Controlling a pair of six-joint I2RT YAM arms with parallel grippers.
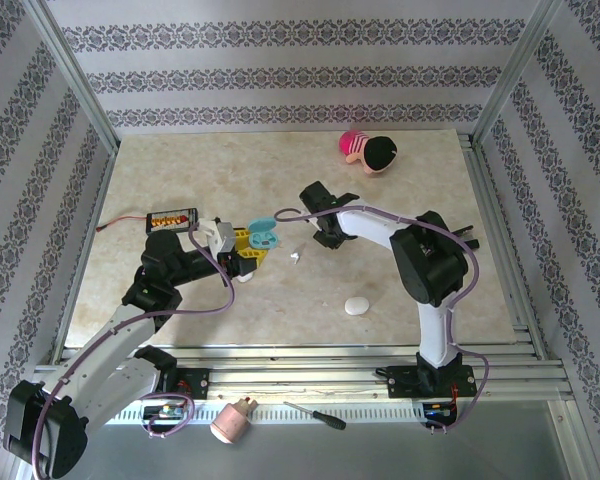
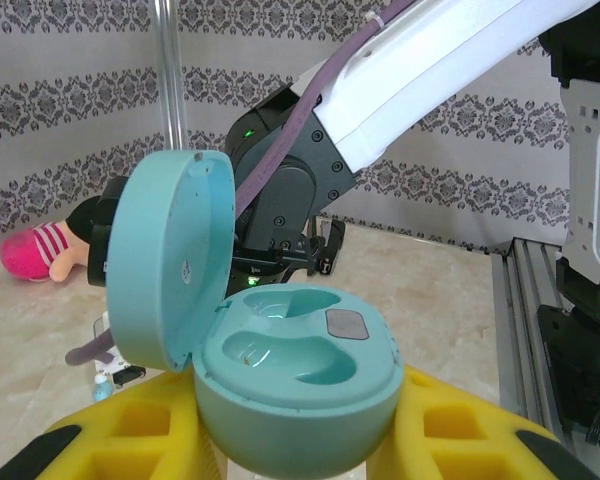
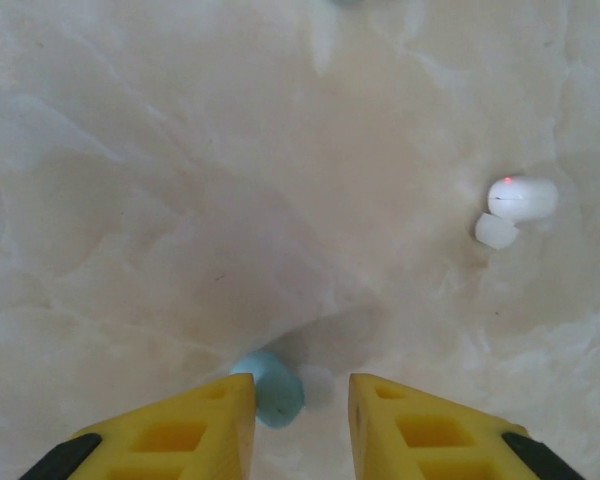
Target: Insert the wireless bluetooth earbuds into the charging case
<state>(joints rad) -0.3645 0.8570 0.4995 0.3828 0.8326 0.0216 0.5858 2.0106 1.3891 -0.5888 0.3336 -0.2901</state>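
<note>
My left gripper (image 2: 298,405) is shut on the teal charging case (image 2: 300,365), which sits between its yellow fingers (image 2: 450,425). The lid (image 2: 165,265) stands open to the left and both wells are empty. From above, the case (image 1: 264,236) is left of centre, with my right gripper (image 1: 328,238) just to its right, pointing down at the table. In the right wrist view a light blue earbud (image 3: 272,388) lies on the table between the jaws of the right gripper (image 3: 302,385). It appears nearer the left finger, with a gap to the right one. A white earbud (image 3: 520,198) lies further right.
A white pebble-shaped case (image 1: 356,305) lies near the table's front, and a white earbud (image 1: 296,257) between the grippers. A pink plush toy (image 1: 368,150) sits at the back and a black bead frame (image 1: 172,218) at the left. A screwdriver (image 1: 315,415) lies below the front rail.
</note>
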